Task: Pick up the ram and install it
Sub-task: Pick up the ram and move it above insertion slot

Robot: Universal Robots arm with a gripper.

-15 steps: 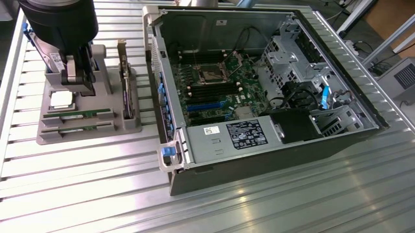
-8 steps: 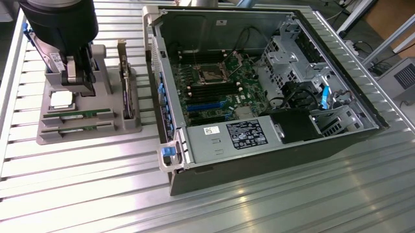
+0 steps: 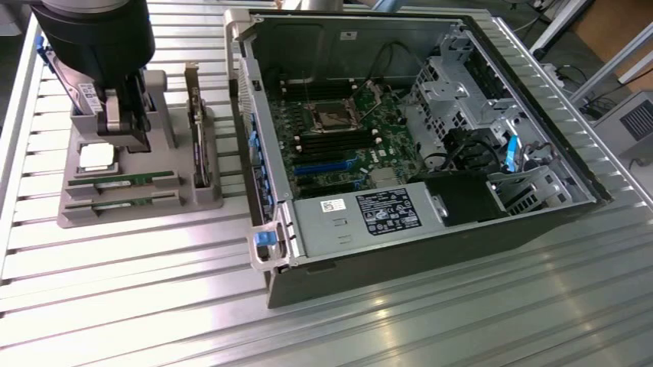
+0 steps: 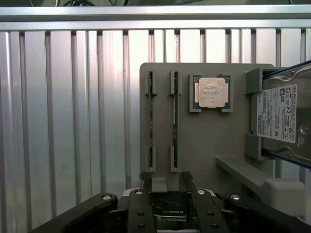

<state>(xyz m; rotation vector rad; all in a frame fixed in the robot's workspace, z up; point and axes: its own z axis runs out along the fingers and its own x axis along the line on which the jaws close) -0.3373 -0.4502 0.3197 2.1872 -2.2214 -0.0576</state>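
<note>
exterior view: gripper (image 3: 122, 126) low over holder (image 3: 102, 216) at the view's left, fingers apart, nothing between them. ram (image 3: 122, 182) and second ram (image 3: 121, 202) on edge in slots at holder's front, side by side, near the fingers, neither held. chip (image 3: 97, 157) just beside ram, card (image 3: 196, 130) upright along holder's side toward open case (image 3: 306, 42). board (image 3: 337, 145) inside case, well apart from both sticks.

wrist view: gripper (image 4: 166, 182) spread and empty, tips close to ends of ram (image 4: 175, 114) and second ram (image 4: 150, 121), both parallel in holder (image 4: 209, 141). chip (image 4: 212, 92) beside ram, drive (image 4: 279, 116) past chip.
</note>
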